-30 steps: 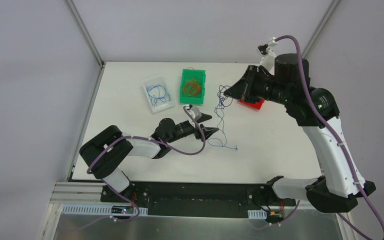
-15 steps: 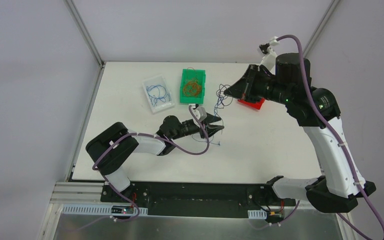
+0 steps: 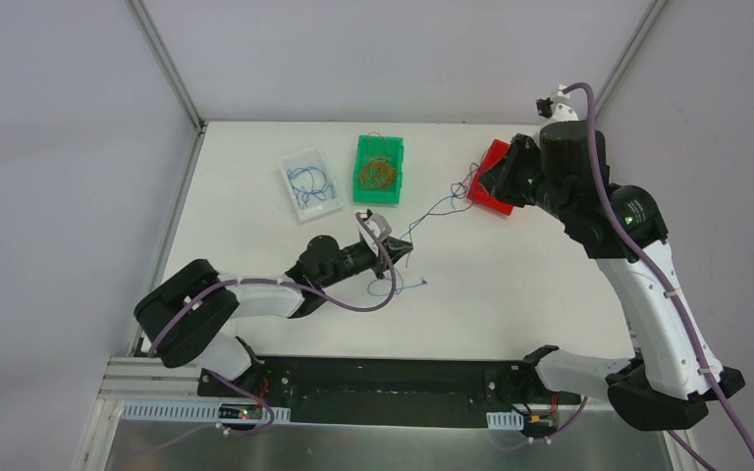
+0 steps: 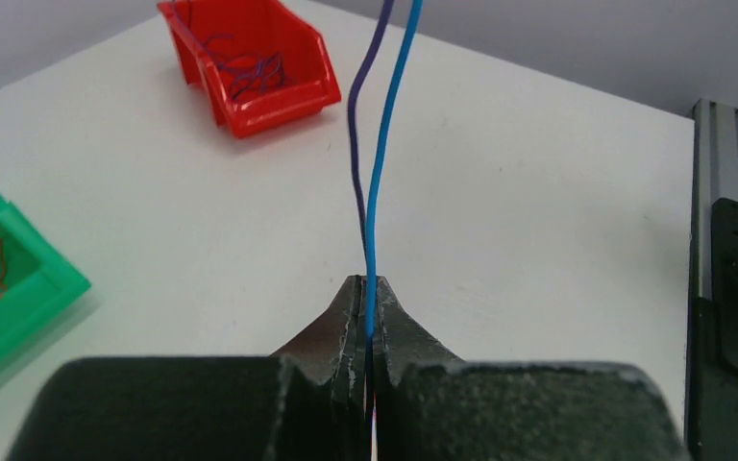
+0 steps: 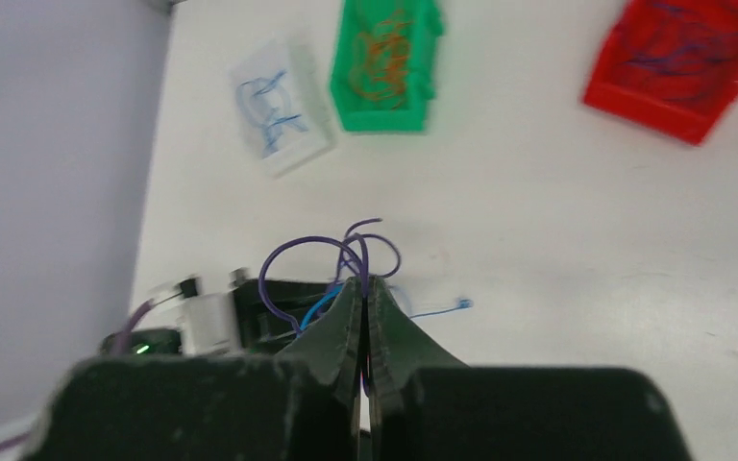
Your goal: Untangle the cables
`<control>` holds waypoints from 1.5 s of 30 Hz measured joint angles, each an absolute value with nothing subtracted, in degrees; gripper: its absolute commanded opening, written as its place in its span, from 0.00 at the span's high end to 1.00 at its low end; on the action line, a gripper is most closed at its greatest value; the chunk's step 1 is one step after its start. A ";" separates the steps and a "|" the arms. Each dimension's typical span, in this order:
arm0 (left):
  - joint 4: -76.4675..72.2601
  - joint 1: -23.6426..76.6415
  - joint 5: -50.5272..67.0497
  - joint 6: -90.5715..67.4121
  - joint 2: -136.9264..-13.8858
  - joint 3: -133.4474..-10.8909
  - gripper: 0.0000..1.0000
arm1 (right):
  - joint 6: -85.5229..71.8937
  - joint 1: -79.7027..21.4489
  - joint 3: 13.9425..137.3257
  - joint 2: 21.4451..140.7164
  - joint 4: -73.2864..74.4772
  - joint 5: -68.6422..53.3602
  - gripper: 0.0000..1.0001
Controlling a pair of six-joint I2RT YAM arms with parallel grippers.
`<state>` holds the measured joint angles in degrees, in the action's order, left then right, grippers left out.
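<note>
Near the middle of the table (image 3: 550,294), a blue and a dark purple strand of the cables (image 4: 372,216) are pinched between the closed fingers of the left gripper (image 4: 366,298). Farther back, the strands are stretched to the right gripper (image 5: 365,285), clamped on their looped ends beside the red bin (image 3: 492,175).

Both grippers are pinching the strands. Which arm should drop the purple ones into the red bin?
Right, probably: the right gripper is shut on the cables right by the red bin, while the left gripper clamps them farther away.
</note>
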<state>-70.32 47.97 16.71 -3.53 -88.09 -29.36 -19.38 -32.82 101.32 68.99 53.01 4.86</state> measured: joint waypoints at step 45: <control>-26.57 43.77 14.22 -3.14 -78.61 -37.21 0.18 | -16.01 -19.00 97.30 71.92 51.86 6.28 1.00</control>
<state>-26.57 43.77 14.22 -3.14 -78.61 -37.21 -16.01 -19.00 97.30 71.92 51.86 6.28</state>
